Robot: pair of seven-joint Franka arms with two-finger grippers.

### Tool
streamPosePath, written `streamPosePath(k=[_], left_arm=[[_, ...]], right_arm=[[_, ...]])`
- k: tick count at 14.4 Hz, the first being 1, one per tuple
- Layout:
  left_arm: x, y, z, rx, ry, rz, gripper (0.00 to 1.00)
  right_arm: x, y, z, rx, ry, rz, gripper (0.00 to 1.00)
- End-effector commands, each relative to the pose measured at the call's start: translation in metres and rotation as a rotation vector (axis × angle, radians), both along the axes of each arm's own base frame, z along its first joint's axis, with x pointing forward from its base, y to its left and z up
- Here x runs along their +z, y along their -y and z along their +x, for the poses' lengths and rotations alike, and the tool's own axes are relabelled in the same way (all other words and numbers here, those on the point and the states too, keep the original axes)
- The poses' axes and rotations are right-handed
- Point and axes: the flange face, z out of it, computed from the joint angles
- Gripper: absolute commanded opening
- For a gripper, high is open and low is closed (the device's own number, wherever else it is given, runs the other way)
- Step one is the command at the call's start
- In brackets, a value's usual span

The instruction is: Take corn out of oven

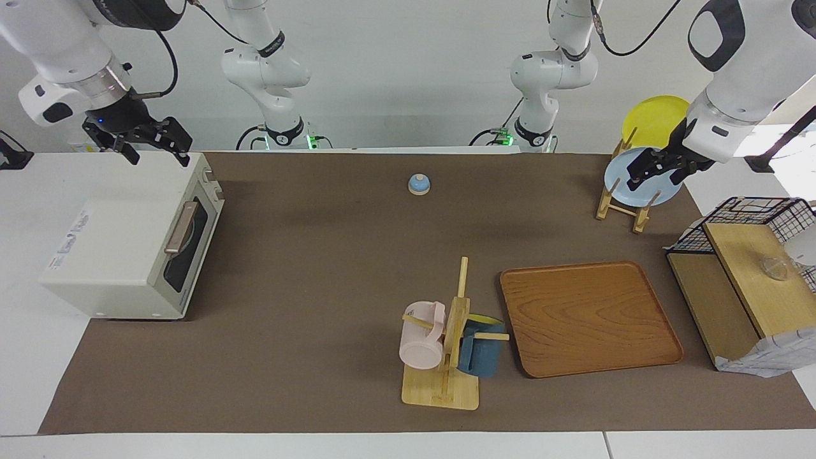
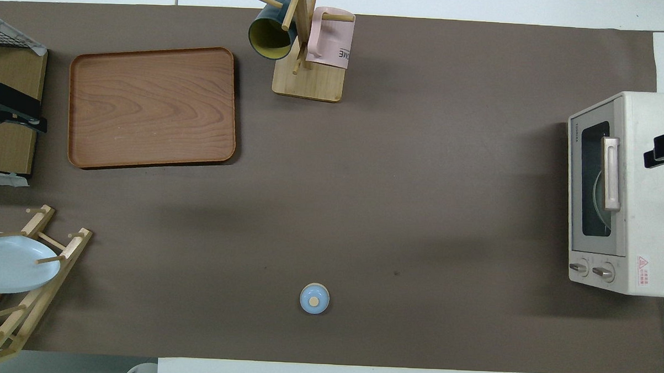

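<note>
The cream-white oven stands at the right arm's end of the table with its dark glass door shut and its tan handle facing the table's middle. It also shows in the overhead view. The corn is hidden; only a pale curved edge shows through the glass. My right gripper is open and empty, in the air over the oven's top. My left gripper is open and empty, in the air by the basket and tray at the left arm's end.
A wooden plate rack holds the blue plate and a yellow plate. A black wire basket with wooden boards, a wooden tray, a mug tree with a pink and a blue mug, and a small blue knobbed lid stand on the brown mat.
</note>
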Motion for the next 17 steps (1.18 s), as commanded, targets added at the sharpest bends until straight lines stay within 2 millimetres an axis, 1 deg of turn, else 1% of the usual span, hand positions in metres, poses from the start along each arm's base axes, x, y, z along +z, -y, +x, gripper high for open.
streamPosePath(k=[1, 2, 3, 4, 6, 8, 9, 11, 13, 16, 17], left_arm=[[0.002, -0.003, -0.008, 0.002, -0.007, 0.000, 1.00], [0.001, -0.003, -0.007, 0.001, -0.008, 0.000, 1.00], [0.001, -0.003, -0.007, 0.001, -0.010, 0.000, 1.00], [0.002, -0.003, -0.008, 0.001, -0.007, 0.000, 1.00], [0.002, -0.003, -0.008, 0.001, -0.008, 0.000, 1.00], [0.002, -0.003, -0.008, 0.001, -0.008, 0.000, 1.00], [0.001, -0.003, -0.007, 0.001, -0.008, 0.000, 1.00], [0.001, -0.003, -0.007, 0.001, -0.008, 0.000, 1.00], [0.001, -0.003, -0.007, 0.001, -0.008, 0.000, 1.00], [0.002, -0.003, -0.008, 0.001, -0.007, 0.000, 1.00], [0.001, -0.003, -0.007, 0.001, -0.010, 0.000, 1.00]], right_arm=[[-0.032, 0.000, -0.011, 0.018, 0.032, 0.001, 0.07], [-0.042, 0.002, -0.008, 0.026, 0.037, -0.016, 0.00], [-0.049, 0.007, -0.004, 0.032, 0.037, -0.059, 0.00], [-0.065, 0.009, 0.000, 0.040, 0.021, -0.094, 0.00], [-0.093, 0.011, 0.010, 0.040, 0.011, -0.102, 0.00], [-0.108, 0.010, 0.019, 0.046, 0.009, -0.102, 0.00], [-0.114, 0.008, 0.023, 0.050, 0.009, -0.104, 0.00], [-0.118, 0.009, 0.024, 0.045, 0.006, -0.106, 0.00], [-0.134, 0.009, 0.022, 0.049, -0.003, -0.105, 0.00], [-0.151, 0.012, 0.018, 0.050, -0.015, -0.111, 0.00], [-0.153, 0.014, 0.018, 0.055, -0.012, -0.118, 0.00]])
